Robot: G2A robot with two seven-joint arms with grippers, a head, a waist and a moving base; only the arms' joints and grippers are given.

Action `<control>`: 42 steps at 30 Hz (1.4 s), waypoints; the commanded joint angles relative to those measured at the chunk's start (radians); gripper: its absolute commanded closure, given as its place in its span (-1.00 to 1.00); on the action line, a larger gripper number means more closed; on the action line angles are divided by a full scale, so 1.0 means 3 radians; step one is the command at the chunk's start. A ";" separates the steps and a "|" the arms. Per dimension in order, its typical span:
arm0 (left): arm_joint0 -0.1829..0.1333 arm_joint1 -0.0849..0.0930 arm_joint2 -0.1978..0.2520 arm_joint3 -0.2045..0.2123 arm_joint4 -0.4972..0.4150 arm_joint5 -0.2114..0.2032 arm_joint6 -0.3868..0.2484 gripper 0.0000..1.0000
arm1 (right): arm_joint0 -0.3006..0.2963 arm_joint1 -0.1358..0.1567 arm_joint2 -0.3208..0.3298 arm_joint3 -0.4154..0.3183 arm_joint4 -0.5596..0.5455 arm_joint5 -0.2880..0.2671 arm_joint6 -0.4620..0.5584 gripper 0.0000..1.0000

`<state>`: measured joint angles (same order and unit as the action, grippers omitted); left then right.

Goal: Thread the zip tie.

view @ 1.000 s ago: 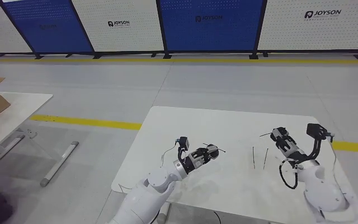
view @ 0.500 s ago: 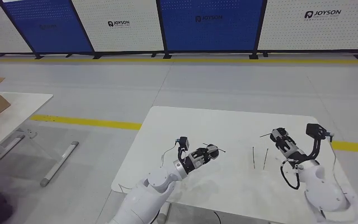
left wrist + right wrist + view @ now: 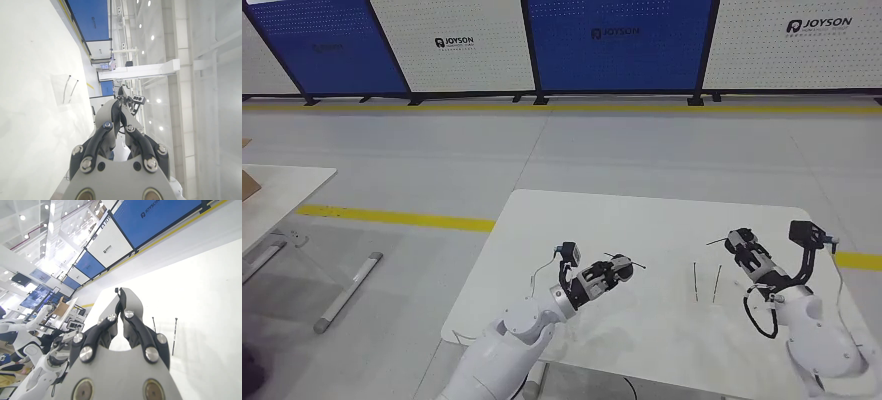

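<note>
My left gripper (image 3: 620, 266) hovers over the white table (image 3: 642, 215) near its front edge, shut on a thin black zip tie (image 3: 637, 266) whose end pokes out toward the right. In the left wrist view its fingers (image 3: 118, 101) are pressed together. My right gripper (image 3: 736, 241) is held over the table's right side. It is shut on another black zip tie (image 3: 712, 241), whose small head (image 3: 116, 290) shows at the closed fingertips (image 3: 119, 292). The two grippers are well apart.
Two loose black zip ties (image 3: 695, 280) (image 3: 717, 282) lie side by side on the table between the grippers, also seen as thin strips (image 3: 154, 324) (image 3: 175, 336). Blue and white partition panels (image 3: 617, 40) stand far behind. Another white table (image 3: 272, 190) is at the far left.
</note>
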<state>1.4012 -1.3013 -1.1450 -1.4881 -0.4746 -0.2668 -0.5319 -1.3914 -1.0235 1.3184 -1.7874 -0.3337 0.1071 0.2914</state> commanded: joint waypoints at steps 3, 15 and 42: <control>0.0219 0.0050 -0.0177 -0.0460 -0.0007 -0.0104 -0.0059 1.00 | 0.0000 0.0000 0.0000 0.0000 0.0000 0.0000 0.0000 1.00; 0.0955 0.0164 -0.0600 -0.2025 0.0345 -0.0120 0.0052 1.00 | 0.0000 0.0000 0.0000 0.0000 0.0000 0.0000 0.0000 1.00; 0.0518 0.0142 -0.0251 -0.1040 0.0708 0.0114 0.0434 1.00 | 0.0000 0.0000 0.0000 0.0000 0.0000 0.0000 0.0000 1.00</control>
<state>1.5633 -1.2581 -1.2268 -1.8167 -0.2687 -0.2312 -0.4078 -1.3914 -1.0235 1.3184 -1.7874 -0.3337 0.1071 0.2914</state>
